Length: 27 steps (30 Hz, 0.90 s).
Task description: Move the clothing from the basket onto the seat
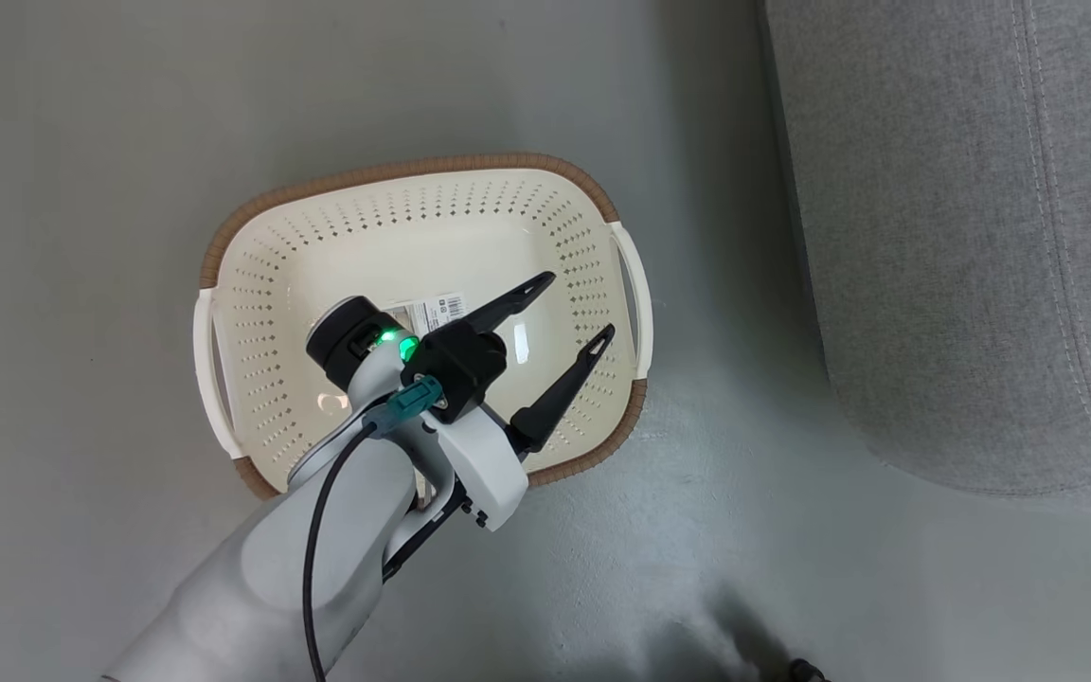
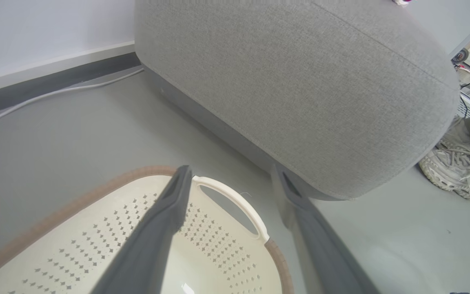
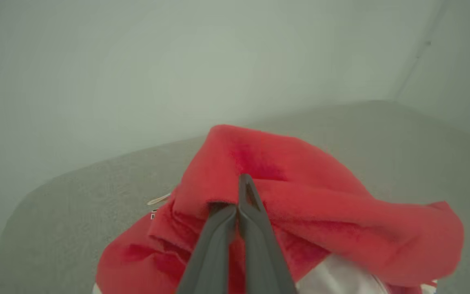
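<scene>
The basket stands on the floor with nothing in it but a barcode sticker. My left gripper hovers over its right half, open, fingers empty and pointing toward the seat. In the left wrist view my left gripper frames the basket's handle, with the seat just beyond. The red clothing lies bunched on the seat. My right gripper is shut on a raised fold of it. A small white tag and white trim show.
A person's pale shoe rests on the floor by the seat's rounded corner. A white cable runs along the dark skirting at the wall. Grey floor lies between basket and seat.
</scene>
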Motion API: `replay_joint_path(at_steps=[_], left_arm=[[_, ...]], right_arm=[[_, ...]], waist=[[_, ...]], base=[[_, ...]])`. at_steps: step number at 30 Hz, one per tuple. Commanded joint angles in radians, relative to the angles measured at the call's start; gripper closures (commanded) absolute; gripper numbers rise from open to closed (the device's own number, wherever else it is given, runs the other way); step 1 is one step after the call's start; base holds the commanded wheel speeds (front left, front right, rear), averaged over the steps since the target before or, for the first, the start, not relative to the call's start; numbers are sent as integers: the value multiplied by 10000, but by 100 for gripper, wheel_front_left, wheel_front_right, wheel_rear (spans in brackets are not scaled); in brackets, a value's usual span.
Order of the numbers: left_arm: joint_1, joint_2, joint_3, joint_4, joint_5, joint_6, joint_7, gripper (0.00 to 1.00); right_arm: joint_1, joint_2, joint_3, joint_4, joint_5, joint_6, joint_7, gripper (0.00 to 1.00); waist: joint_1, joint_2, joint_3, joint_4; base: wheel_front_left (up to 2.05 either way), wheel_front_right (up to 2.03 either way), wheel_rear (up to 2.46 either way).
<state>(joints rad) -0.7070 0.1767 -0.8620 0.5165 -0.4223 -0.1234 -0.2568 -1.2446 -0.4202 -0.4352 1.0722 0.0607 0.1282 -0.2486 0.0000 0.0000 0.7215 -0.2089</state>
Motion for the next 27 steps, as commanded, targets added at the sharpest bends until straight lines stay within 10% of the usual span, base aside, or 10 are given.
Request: replay_joint_path(at_steps=[1,4,27], left_arm=[[-170,37,285,-175,-38,-73,-49,0],[-131,-12,379,-171,-82,-73,-49,0],[1608,-557,3356,-66,307,-17,-49,0]], right_arm=[[579,-133,401,-76,408,25,-117,100],[1347,145,1197,-386,1193,25,-126,0],[5981,601,4861,-4948,3495,25,-131,0]], waist=[[0,0,-116,-4],[0,0,-265,-11],[0,0,-2976,1196]], base=[[0,0,0],[0,0,0],[0,0,0]])
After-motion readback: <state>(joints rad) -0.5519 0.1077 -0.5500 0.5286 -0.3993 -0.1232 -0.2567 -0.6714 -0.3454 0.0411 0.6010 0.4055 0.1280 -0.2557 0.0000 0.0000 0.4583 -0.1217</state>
